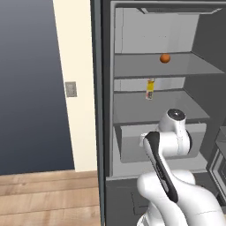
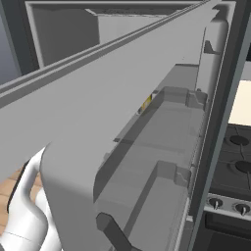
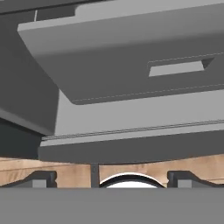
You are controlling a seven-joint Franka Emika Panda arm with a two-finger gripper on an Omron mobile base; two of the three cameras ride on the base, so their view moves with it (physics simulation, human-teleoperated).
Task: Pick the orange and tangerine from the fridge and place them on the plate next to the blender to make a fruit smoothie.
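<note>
— Wood flooring (image 1: 44,194) runs along the near left, below a dark blue wall (image 1: 26,84) and a cream strip carrying a grey switch plate (image 1: 70,89). What stands to the right of that?

— That's the fridge (image 1: 102,110), open, its pale grey interior facing the left base camera. A small reddish-orange ball, the tangerine (image 1: 164,58), sits alone on the upper shelf (image 1: 167,66), near the middle of it.

— Anything else inside?

— A slim yellow bottle (image 1: 150,89) stands upright at the back of the shelf below. Under that is a pale drawer (image 1: 132,143), partly hidden by the white arm (image 1: 174,132), which rises from the near right and bends in front of it.

— What does the right base camera give?

— Mostly the fridge door (image 2: 162,147) seen edge-on at close range, with its grey shelf bins stacked down the inside. Past its dark edge, on the far right, there is a stove (image 2: 235,162) with black burners and round knobs.

— And the end effector?

— In the hand view its two dark fingertips (image 3: 41,179) stand well apart at the bottom, with nothing between them. They look at a grey drawer front with a rectangular handle recess (image 3: 179,68), and a strip of wood floor shows beneath.
</note>
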